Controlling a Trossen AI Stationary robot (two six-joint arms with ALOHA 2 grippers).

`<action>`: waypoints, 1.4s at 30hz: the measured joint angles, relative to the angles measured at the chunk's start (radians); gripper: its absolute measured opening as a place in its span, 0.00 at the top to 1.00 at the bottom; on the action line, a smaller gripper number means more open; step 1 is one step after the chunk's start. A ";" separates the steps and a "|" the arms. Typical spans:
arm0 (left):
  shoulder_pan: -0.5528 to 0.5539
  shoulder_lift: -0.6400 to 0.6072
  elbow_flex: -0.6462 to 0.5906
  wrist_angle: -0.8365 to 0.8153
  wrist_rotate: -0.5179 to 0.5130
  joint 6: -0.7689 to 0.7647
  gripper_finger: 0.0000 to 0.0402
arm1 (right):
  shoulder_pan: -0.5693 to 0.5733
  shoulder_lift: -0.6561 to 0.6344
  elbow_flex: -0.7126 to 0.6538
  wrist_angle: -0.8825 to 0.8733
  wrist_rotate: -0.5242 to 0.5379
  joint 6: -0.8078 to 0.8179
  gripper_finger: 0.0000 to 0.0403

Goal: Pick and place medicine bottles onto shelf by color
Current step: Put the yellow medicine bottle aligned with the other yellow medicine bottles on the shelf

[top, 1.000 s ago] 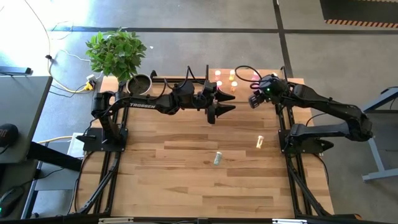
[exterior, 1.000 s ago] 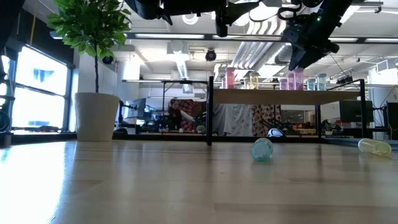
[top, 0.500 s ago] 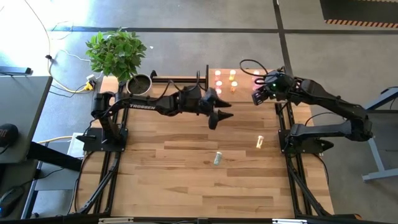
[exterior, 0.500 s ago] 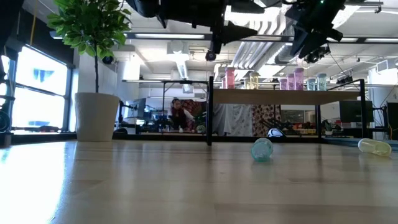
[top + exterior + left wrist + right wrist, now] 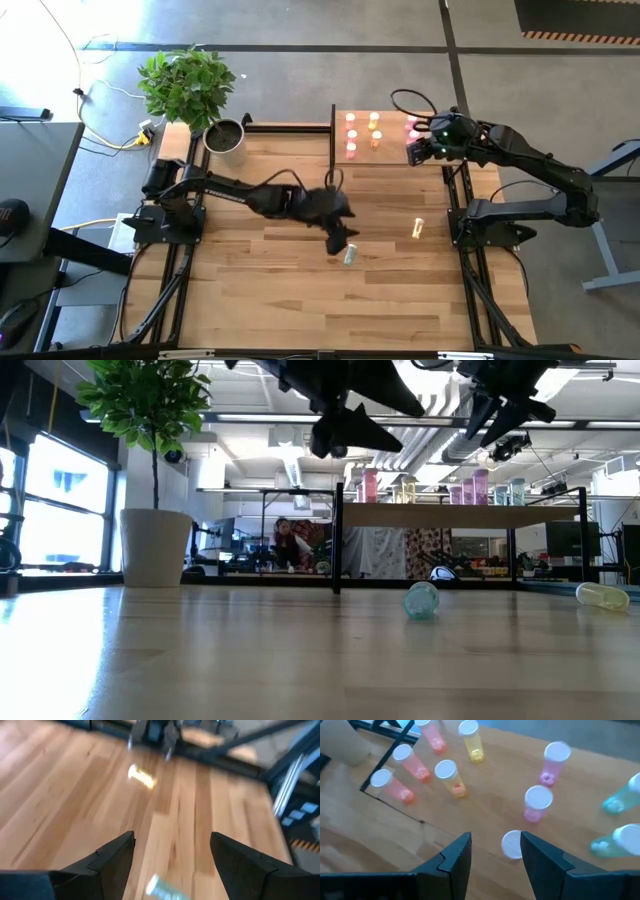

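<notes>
Left hand [image 5: 341, 243] hangs part-open, empty, above a green bottle [image 5: 350, 256] lying sideways mid-tabletop [image 5: 250, 290]; right hand [image 5: 492, 852], part-open and empty, hovers over upright shelf bottles [image 5: 538, 802].

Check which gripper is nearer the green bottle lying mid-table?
Left. The left gripper hangs open well above the green bottle. The right gripper is far off, over the shelf at the table's back edge.

Open-plan office or lab: exposed ceiling ducts [image 5: 300, 455], desks, seated person [image 5: 284, 545] behind.
</notes>
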 joint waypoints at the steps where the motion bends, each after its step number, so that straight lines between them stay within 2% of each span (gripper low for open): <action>1: -0.015 0.000 0.000 -0.025 -0.016 0.008 0.37 | 0.004 0.000 0.000 0.000 -0.009 0.016 0.60; 6: -0.071 0.000 0.000 -0.096 -0.070 0.028 0.37 | 0.065 0.000 0.000 -0.004 -0.087 0.134 0.60; 11: -0.086 0.000 0.000 -0.119 -0.111 0.021 0.37 | 0.183 0.000 0.000 -0.079 -0.155 0.289 0.60; 15: -0.086 -0.018 0.000 -0.147 -0.124 0.004 0.37 | 0.302 0.000 -0.001 -0.174 -0.143 0.438 0.60; 23: -0.082 -0.105 0.000 -0.189 -0.239 0.128 0.37 | 0.540 0.000 -0.002 -0.270 -0.066 0.720 0.60; 27: -0.070 -0.146 0.000 -0.202 -0.261 0.141 0.37 | 0.631 0.006 -0.002 -0.300 -0.027 0.851 0.60; 34: -0.042 -0.212 0.000 -0.244 -0.260 0.162 0.37 | 0.739 0.065 -0.002 -0.374 -0.026 1.027 0.60; 42: -0.022 -0.235 0.000 -0.277 -0.260 0.204 0.37 | 0.781 0.143 -0.032 -0.413 -0.056 1.125 0.60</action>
